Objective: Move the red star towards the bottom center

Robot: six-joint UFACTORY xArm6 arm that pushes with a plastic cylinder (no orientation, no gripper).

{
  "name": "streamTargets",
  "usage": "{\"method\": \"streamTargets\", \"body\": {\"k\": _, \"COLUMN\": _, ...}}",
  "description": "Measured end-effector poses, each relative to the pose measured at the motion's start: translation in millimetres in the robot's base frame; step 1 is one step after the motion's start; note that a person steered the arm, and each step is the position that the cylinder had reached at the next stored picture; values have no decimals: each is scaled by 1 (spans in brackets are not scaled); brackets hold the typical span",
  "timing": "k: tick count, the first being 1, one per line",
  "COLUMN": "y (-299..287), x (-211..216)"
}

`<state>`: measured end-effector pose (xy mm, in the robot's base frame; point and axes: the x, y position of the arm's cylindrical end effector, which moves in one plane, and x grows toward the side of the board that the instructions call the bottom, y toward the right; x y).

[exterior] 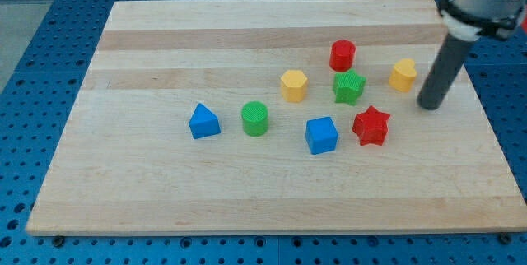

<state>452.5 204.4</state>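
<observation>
Tool: a bare rod holding nothing; its tip [430,105] sits up-right of your red star [370,126], apart, placed to push it down-left across the worktop [165,191].

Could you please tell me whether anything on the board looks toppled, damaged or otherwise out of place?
Nothing stands out. All eight blocks sit flat and apart on the wooden board, none broken. My tip rests right of the red star, touching no block, below the yellow block.

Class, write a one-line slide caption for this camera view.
My tip waits right of the red star on the wooden board.
</observation>
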Motion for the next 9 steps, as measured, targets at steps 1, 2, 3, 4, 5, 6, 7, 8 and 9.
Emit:
{"method": "streamTargets", "body": {"k": 1, "y": -27, "x": 13}}
{"method": "streamTargets", "body": {"k": 2, "y": -35, "x": 15}}
{"method": "streamTargets", "body": {"k": 3, "y": -40, "x": 15}}
{"method": "streamTargets", "body": {"k": 4, "y": -56, "x": 15}}
{"method": "streamTargets", "body": {"k": 5, "y": -71, "x": 15}}
{"method": "streamTargets", "body": {"k": 6, "y": -73, "x": 18}}
{"method": "streamTargets", "body": {"k": 7, "y": -78, "x": 33}}
{"method": "streamTargets", "body": {"k": 8, "y": -81, "x": 49}}
{"method": "streamTargets", "body": {"k": 9, "y": -81, "x": 67}}
